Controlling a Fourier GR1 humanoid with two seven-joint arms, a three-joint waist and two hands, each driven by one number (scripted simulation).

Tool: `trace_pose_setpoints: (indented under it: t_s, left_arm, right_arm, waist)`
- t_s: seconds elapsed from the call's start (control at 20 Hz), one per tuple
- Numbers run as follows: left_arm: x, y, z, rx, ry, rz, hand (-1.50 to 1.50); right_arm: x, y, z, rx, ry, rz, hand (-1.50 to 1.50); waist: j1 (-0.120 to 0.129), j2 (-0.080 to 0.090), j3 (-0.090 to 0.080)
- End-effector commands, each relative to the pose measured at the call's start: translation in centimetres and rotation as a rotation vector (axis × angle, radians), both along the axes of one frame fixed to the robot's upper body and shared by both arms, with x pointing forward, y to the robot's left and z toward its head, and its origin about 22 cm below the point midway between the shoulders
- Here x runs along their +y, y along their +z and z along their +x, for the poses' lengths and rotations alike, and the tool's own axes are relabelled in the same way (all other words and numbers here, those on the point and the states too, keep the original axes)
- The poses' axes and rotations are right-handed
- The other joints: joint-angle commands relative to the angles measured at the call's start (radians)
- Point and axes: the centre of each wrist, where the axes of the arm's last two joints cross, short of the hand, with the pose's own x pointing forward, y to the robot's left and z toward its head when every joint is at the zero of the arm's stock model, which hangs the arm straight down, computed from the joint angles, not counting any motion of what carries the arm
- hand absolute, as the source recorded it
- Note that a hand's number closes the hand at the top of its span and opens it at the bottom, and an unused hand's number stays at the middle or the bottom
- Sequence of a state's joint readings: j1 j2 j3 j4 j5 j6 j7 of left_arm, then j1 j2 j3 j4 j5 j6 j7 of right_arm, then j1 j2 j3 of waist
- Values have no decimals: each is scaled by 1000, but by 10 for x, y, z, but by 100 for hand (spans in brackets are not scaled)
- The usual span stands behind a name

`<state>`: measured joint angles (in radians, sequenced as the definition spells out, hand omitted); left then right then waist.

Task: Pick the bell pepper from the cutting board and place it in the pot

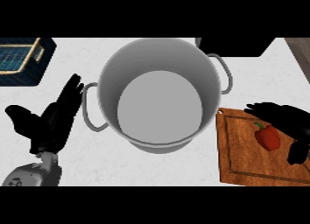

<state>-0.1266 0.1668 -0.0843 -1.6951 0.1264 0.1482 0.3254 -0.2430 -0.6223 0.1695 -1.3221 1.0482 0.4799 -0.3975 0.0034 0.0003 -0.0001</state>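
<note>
Bell pepper (267, 137): red, lying on the wooden cutting board (248, 166) at the right of the tabletop (177, 168). Right hand (288, 119): positioned over the board, fingers nearly straight past the pepper's far side, not closed on it. Pot (159, 65): grey, beside the board's left edge. Left hand (54, 118): left of the pot, fingers straight.

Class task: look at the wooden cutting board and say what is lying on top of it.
A red bell pepper lies on the cutting board. The right hand reaches over it from above and the right, hiding part of the board beneath.
</note>
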Motion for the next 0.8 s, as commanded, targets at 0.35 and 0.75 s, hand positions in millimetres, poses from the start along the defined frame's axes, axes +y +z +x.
trace_pose_setpoints:
  t_s: [0.35, 0.75]
  left_arm:
    - [-18, -8, 12, 1, 14, -3, 0]
    - [0, 5, -2, 7, 10, -12, 0]
  right_arm:
    - [-4, -40, 8, 57, 67, 61, 150]
    - [-2, -29, 3, -19, 129, 132, 150]
  waist:
    - [2, 3, 1]
    - [-1, -1, 0]
